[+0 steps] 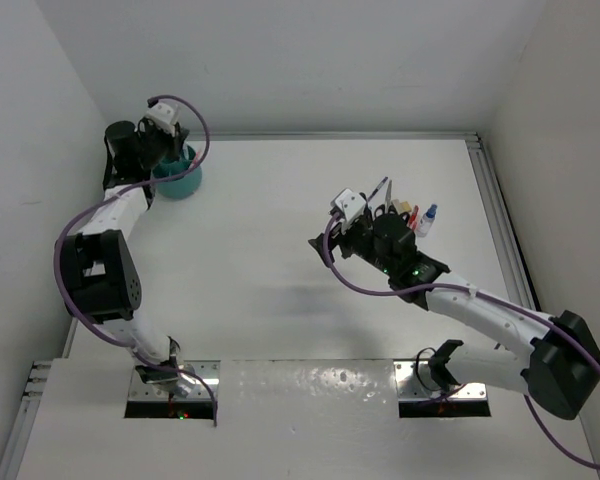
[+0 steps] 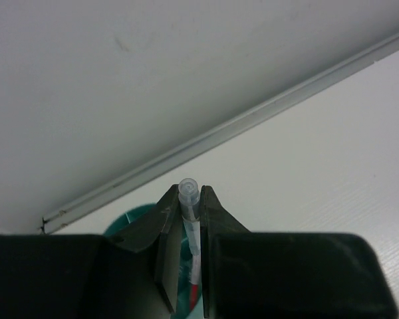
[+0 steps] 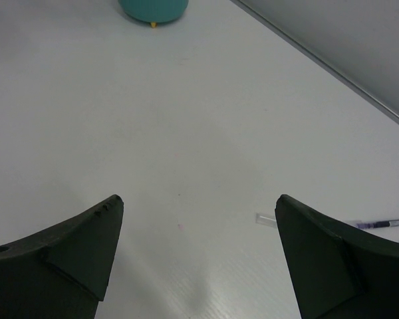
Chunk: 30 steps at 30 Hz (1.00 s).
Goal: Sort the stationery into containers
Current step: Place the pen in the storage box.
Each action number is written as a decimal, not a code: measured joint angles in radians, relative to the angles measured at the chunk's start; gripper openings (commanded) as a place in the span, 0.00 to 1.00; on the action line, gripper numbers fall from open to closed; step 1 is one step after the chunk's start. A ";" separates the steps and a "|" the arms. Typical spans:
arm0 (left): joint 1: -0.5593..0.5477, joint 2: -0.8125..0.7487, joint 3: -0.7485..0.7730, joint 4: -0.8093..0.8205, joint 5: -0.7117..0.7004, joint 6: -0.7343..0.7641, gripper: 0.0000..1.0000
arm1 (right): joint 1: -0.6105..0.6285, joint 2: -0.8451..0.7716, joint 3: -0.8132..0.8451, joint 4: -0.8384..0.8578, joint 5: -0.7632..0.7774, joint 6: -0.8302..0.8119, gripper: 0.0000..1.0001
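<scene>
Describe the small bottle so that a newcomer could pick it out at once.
In the top view, find the metal rail running down the right side, then look left to the heap of stationery close by. The bottle lies on the heap's rail-side edge. It alone is white with a blue cap; the pieces beside it are mostly red and beige.

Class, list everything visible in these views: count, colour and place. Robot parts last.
organiser: one, teal, far left of table, below left claw.
held pen: one, clear cap, pale barrel, in left claw.
loose pen: one, dark with clear end, on table beside right claw.
bottle: one, white with blue cap, right of the pile.
stationery pile: uncountable, black, beige, red, by right claw.
table: one, white.
arms: two, white and black, purple cables.
left claw: black, shut on held pen.
right claw: black, open, above the table.
</scene>
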 measured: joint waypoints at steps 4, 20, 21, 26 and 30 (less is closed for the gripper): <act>0.008 0.000 0.047 0.001 0.015 -0.003 0.00 | -0.007 0.006 0.005 0.000 -0.011 0.001 0.94; 0.011 0.142 0.013 -0.044 -0.044 0.098 0.00 | -0.020 0.010 0.007 -0.026 -0.024 0.001 0.94; 0.011 0.153 0.013 -0.043 -0.049 0.104 0.00 | -0.020 0.008 0.007 -0.029 -0.024 0.001 0.94; 0.008 0.199 0.014 -0.054 -0.050 0.144 0.19 | -0.020 -0.004 0.007 -0.039 -0.023 0.001 0.94; 0.003 0.201 0.022 -0.060 -0.044 0.155 0.28 | -0.020 -0.006 0.014 -0.055 -0.023 0.001 0.94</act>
